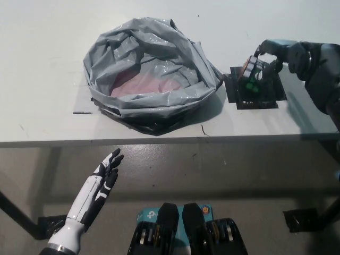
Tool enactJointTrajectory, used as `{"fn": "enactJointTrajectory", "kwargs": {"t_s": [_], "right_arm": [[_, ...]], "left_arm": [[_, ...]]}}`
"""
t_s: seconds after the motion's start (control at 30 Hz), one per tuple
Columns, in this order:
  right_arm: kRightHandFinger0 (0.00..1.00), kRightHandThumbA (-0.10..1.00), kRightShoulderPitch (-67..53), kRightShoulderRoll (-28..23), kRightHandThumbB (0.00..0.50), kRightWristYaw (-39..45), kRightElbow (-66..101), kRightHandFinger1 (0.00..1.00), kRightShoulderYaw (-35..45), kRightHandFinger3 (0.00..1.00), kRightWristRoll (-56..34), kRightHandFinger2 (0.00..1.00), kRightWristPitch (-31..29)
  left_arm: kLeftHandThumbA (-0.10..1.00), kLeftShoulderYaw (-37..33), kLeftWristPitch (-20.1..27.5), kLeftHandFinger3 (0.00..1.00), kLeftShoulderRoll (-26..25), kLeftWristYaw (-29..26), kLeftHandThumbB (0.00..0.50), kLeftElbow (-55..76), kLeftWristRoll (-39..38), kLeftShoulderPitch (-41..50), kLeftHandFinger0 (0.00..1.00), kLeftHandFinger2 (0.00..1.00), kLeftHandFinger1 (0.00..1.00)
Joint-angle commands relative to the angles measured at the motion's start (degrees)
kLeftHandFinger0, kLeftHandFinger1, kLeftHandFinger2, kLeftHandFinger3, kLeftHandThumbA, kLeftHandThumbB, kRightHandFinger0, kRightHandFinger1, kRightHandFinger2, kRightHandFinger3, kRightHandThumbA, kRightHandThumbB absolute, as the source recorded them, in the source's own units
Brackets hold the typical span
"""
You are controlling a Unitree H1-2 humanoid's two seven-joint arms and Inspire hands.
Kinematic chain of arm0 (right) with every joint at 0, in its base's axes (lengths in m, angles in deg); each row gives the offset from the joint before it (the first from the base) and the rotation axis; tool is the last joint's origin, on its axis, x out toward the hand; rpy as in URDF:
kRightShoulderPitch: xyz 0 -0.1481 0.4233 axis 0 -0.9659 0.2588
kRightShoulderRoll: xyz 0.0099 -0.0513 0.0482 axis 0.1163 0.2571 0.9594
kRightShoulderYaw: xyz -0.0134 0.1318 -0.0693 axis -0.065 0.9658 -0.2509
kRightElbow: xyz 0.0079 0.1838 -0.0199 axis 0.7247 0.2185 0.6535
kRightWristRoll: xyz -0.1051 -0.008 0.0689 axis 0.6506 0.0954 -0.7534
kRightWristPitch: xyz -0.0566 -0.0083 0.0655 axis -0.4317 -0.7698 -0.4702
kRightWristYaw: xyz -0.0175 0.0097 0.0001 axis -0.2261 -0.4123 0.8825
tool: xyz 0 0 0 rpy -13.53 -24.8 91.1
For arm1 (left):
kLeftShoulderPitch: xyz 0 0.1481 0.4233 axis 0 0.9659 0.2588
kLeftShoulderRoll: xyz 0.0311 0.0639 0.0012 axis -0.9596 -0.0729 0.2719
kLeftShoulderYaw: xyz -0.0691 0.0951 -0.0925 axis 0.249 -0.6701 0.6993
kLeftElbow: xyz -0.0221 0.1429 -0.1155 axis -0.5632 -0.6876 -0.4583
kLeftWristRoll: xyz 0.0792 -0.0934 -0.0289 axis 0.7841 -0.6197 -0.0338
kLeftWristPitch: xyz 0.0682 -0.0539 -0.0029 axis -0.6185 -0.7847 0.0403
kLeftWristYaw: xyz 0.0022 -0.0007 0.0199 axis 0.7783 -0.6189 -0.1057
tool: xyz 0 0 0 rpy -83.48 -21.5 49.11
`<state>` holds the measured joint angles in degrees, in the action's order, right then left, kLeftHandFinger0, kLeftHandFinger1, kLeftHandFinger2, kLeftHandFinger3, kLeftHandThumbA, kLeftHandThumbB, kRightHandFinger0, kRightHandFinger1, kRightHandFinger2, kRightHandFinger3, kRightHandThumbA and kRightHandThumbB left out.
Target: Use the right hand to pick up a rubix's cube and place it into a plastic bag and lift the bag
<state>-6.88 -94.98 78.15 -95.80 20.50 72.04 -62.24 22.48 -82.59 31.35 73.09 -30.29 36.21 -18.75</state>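
Observation:
A grey plastic bag (151,69) sits open on the white table (48,111), its mouth wide and a pinkish lining showing inside. To its right, my black right hand (271,56) is shut on the Rubik's cube (251,71), holding it tilted and raised just above a dark square mat (255,91). The cube is still right of the bag's rim, over the mat. My white left hand (98,188) rests open below the table's front edge at the lower left.
A short black tape mark (81,112) lies on the table left of the bag. The table's front edge (159,142) runs across the middle of the view, with grey floor below it.

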Motion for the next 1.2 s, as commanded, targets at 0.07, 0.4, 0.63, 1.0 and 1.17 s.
{"fn": "enactJointTrajectory", "kwargs": {"t_s": [0.07, 0.4, 0.63, 1.0, 1.17], "right_arm": [[0.40, -0.10, 7.04, -3.44, 0.244, -6.76, 1.64, 0.68, 3.64, 0.97, -2.82, 0.80, -2.24], [0.39, -0.10, 10.48, -5.09, 0.234, -6.38, 3.21, 0.78, 9.60, 0.90, -6.23, 0.97, -2.60], [0.70, -0.10, 12.36, -5.14, 0.241, -5.91, 3.98, 0.98, 9.59, 0.54, -5.97, 0.99, -2.77], [1.00, 0.52, 12.51, -4.47, 0.488, 7.20, 4.18, 1.00, 8.61, 1.00, -6.65, 1.00, -1.32], [1.00, 0.69, 9.52, -3.34, 0.500, 8.90, 4.50, 1.00, 1.77, 1.00, -1.12, 1.00, -3.82]], "left_arm": [[1.00, 0.38, 1.09, 1.00, -0.60, -0.08, 0.122, 0.80, 0.71, 0.19, 1.00, 1.00, 1.00], [1.00, 0.39, 1.37, 1.00, -0.35, -0.28, 0.120, 0.64, 0.95, 0.36, 1.00, 1.00, 1.00], [1.00, 0.60, 1.57, 1.00, -0.22, -0.49, 0.118, 0.57, 0.90, 0.50, 1.00, 1.00, 1.00], [1.00, 0.68, 1.44, 1.00, -0.29, -0.36, 0.114, 0.52, 0.88, 0.70, 1.00, 1.00, 1.00], [1.00, 0.62, 1.34, 1.00, -0.15, -0.40, 0.103, 0.81, 0.99, 0.82, 1.00, 1.00, 1.00]]}}
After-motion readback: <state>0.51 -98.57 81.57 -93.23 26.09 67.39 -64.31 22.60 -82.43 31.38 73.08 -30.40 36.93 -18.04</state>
